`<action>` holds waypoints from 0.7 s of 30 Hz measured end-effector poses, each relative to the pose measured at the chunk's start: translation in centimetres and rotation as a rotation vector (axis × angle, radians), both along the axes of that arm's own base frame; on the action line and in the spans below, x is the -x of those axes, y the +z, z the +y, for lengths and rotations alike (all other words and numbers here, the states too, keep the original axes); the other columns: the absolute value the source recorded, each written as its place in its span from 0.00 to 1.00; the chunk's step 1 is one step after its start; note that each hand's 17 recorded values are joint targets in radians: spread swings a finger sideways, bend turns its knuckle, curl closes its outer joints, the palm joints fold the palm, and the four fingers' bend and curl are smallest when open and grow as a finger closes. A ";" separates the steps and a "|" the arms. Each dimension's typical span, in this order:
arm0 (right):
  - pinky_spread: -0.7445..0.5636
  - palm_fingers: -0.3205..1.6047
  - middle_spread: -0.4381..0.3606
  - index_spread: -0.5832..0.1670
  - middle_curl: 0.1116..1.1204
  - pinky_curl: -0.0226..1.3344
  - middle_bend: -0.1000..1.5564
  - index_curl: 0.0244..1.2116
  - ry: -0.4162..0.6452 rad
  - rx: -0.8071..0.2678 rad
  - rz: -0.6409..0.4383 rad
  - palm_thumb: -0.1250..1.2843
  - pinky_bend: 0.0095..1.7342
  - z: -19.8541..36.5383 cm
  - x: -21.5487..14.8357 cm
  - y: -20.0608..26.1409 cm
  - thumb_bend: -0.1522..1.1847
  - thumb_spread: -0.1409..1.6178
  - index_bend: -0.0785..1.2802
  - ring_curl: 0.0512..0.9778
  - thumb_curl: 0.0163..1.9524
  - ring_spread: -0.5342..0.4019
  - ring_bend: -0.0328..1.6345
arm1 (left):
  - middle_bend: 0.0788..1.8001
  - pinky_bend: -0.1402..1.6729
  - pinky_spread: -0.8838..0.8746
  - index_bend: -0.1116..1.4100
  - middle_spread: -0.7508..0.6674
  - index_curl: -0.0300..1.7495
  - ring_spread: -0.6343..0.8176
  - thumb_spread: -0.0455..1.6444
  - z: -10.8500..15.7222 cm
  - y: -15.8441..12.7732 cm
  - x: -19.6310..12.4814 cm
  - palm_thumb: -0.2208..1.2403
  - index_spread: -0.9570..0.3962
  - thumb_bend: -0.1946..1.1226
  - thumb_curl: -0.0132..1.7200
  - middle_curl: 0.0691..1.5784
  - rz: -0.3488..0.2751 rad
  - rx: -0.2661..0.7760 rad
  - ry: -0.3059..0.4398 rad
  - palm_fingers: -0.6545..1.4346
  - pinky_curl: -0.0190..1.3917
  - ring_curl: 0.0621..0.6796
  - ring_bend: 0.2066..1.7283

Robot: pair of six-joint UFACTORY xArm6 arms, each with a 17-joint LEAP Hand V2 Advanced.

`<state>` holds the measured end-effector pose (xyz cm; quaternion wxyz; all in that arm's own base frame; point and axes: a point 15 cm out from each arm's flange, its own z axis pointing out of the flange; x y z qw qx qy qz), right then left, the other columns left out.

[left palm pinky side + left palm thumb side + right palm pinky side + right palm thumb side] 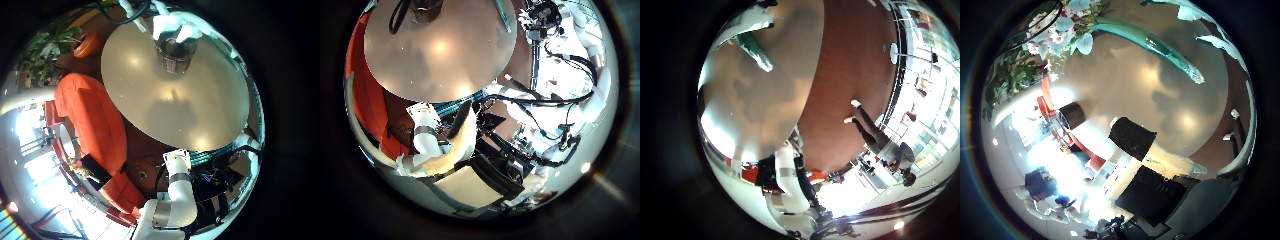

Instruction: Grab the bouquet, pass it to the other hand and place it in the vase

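1. The bouquet (pixel 1110 35) is close under my right palm. Its blooms and long stem stretch across that palm's view, above the table (pixel 1160 100).
2. Fingertips of my right hand (pixel 1210 40) show just beside the stem. I cannot tell whether they are curled round it or only hovering by it, nor whether the bouquet lies on the table or is already lifted.
3. My left hand (pixel 545 20) has nothing in it, and what shows of its fingers looks relaxed. It is over the table, with the vase (pixel 176 52) in sight of its palm.
4. The vase stands upright on the table. The vase sits nearer the middle than the rim.
5. I judge the task to be at its start: at most the pick-up is under way.
6. Still to do are the pass into my left hand and setting the stem down into the vase.
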<state>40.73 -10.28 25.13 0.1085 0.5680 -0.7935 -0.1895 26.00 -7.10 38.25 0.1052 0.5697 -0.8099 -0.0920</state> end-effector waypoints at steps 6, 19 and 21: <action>0.48 0.41 0.42 0.45 0.37 0.05 0.40 0.31 -0.017 0.007 0.046 0.34 0.49 0.1 -2.1 -3.3 0.10 0.70 0.23 0.30 0.16 0.34 0.64 | 0.06 0.18 0.77 0.20 0.71 0.26 0.76 0.71 0.4 0.4 0.1 0.34 0.67 0.13 0.18 0.16 -0.009 -0.005 -0.007 0.44 0.23 0.19 0.16; 0.53 0.39 0.44 0.45 0.38 0.01 0.39 0.34 -0.075 0.039 0.043 0.35 0.47 -0.8 -5.0 -6.7 0.10 0.71 0.23 0.30 0.16 0.35 0.63 | 0.06 0.18 0.77 0.20 0.71 0.27 0.76 0.71 2.2 1.3 0.7 0.34 0.67 0.13 0.18 0.16 -0.025 -0.034 -0.007 0.45 0.23 0.19 0.15; 0.53 0.39 0.44 0.45 0.38 0.01 0.39 0.35 -0.081 0.042 0.045 0.35 0.47 -0.9 -5.1 -7.1 0.10 0.71 0.23 0.30 0.16 0.35 0.63 | 0.06 0.18 0.77 0.20 0.71 0.27 0.76 0.71 2.3 1.3 0.7 0.34 0.67 0.13 0.18 0.16 -0.024 -0.034 -0.004 0.45 0.23 0.19 0.15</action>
